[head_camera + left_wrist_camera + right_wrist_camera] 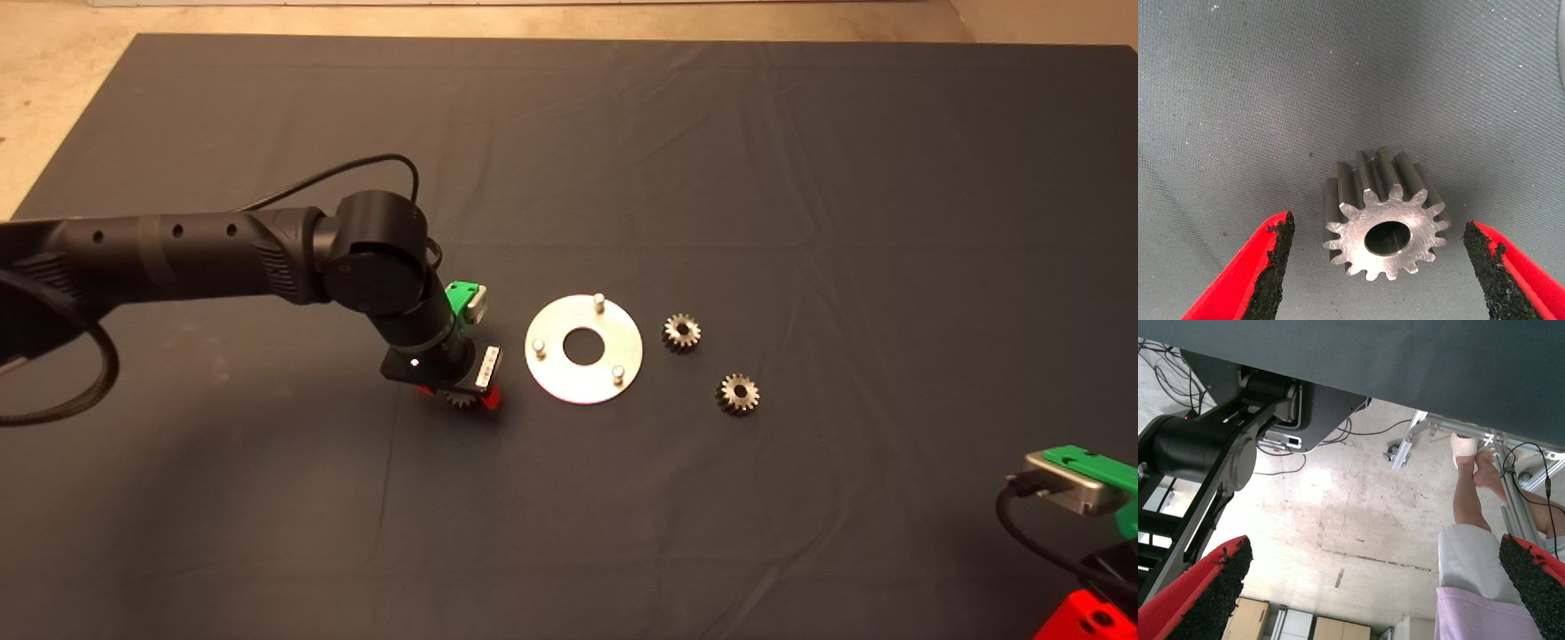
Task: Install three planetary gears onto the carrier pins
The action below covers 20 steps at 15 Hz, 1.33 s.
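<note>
A shiny round disc [583,349] with a large centre hole lies mid-mat, with three bare upright pins [599,301], [538,348], [618,373]. Two silvery gears [682,332], [738,394] lie on the mat to the disc's right. My left gripper [462,400] is down at the mat just left of the disc, open, with the third gear [1386,217] lying flat on the mat between its fingers [1268,267], untouched by either pad. My right gripper [1098,613] is parked at the lower right edge, open and empty.
The dark mat [800,178] covers the table; bare floor [53,71] shows past its far left edge. In the right wrist view a person's leg [1471,520], a robot base [1218,447] and cables stand on the floor beyond the mat's edge.
</note>
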Motion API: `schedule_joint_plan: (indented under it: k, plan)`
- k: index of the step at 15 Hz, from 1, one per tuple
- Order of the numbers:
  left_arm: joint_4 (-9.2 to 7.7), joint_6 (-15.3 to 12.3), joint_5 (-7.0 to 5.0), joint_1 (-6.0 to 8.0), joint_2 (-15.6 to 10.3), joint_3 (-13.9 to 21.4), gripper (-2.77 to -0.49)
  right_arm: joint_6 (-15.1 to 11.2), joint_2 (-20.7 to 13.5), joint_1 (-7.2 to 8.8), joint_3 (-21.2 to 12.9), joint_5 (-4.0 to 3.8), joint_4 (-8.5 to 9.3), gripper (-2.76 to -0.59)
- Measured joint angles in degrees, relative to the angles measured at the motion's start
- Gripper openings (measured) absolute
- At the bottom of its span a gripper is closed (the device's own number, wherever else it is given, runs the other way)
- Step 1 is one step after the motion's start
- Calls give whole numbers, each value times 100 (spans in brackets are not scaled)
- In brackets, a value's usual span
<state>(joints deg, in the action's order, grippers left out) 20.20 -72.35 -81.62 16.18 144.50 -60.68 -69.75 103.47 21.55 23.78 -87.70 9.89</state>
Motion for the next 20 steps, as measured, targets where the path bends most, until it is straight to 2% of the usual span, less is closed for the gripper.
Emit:
schedule_joint_plan:
  k: [4,8,10,13,15,18,20]
  plan:
    - [2,0,-2,0,124,-76,-146,0,0,0,0,0,0,-60]
    - [17,0,-7,0,160,-113,-159,0,-2,2,0,-1,1,-60]
    - [17,0,-64,-2,151,-116,-175,0,0,0,0,2,0,-60]
    - [17,0,-83,-2,154,-122,-175,0,-2,2,0,0,0,-60]
    - [17,0,-118,-2,156,-122,-188,0,-2,0,0,-1,0,-60]
    - [20,0,-187,-2,158,-163,-190,0,0,2,0,0,0,-60]
    - [22,0,-200,-2,178,-221,-203,0,-2,2,0,-1,0,-60]
